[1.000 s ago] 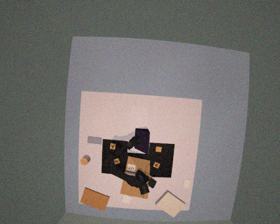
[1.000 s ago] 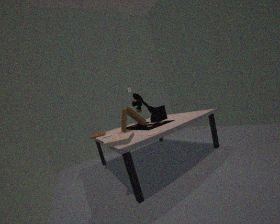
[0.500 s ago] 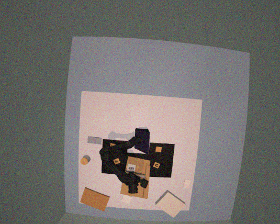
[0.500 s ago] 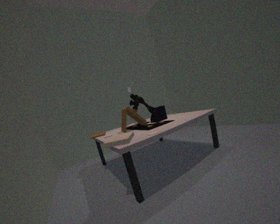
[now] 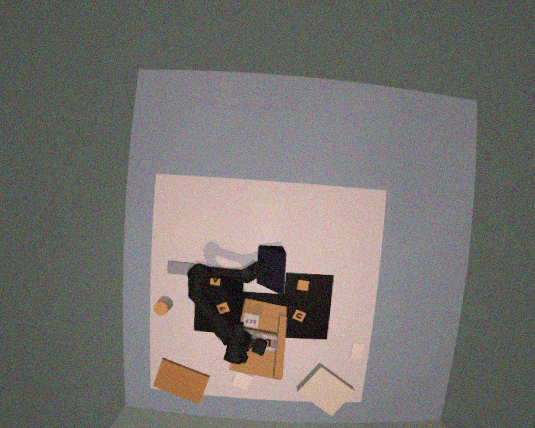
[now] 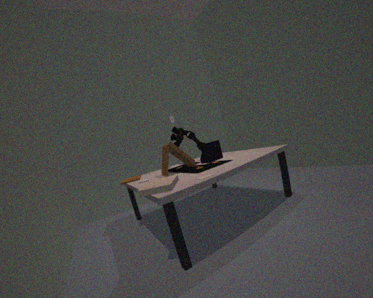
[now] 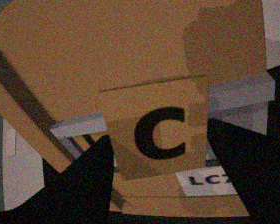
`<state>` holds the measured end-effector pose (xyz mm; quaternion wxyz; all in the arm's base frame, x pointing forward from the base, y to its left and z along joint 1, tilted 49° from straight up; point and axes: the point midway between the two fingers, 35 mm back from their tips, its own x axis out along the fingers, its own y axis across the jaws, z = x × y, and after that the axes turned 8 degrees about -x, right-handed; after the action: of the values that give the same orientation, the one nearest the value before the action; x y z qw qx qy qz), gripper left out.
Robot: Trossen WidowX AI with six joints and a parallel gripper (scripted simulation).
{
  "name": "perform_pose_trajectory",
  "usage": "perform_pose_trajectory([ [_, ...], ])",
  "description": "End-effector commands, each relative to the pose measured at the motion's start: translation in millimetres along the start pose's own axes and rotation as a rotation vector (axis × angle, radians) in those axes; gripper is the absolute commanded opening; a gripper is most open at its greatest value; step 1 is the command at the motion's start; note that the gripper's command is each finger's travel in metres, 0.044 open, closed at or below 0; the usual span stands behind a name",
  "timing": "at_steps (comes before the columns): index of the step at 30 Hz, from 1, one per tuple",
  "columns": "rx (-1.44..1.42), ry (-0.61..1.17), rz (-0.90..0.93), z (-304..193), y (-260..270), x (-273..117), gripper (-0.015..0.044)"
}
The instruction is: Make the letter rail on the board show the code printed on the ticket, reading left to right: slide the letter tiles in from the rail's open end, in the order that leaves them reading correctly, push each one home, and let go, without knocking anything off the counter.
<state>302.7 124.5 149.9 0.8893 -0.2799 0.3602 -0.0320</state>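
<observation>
My gripper [image 7: 159,133] is shut on the C tile [image 7: 122,107], gripping it by its sides over the sloped tan board [image 5: 265,307] [image 7: 116,40]. The C reads upright in the wrist view. The grey letter rail [image 7: 241,93] runs behind the tile, which hides its middle. Dark marks on orange show in the rail left of the tile; I cannot read them. The white ticket [image 5: 251,320] [image 7: 197,187] starts "LC"; a finger cuts off its last character. On the dark mats [image 5: 202,321] [image 5: 314,329] lie a V tile [image 5: 215,281], an A tile [image 5: 223,308], a U tile [image 5: 299,315] and an apparently blank tile [image 5: 303,285].
A raised tan strip [image 5: 280,350] runs along the board's side. An orange-brown slab [image 5: 182,381] and a cream block [image 5: 327,390] lie at the counter's edge. An orange cylinder [image 5: 161,307] and a grey block [image 5: 177,267] stand left. Pale cards [image 5: 357,350] [image 5: 242,381] lie nearby.
</observation>
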Motion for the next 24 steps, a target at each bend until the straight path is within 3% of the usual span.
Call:
perform_pose_trajectory([
  [1, -0.03, -0.03, -0.035, 1, -20, -6, 0.0],
  [24, -0.206, -0.121, -0.282, -20, -123, -48, 0.0],
])
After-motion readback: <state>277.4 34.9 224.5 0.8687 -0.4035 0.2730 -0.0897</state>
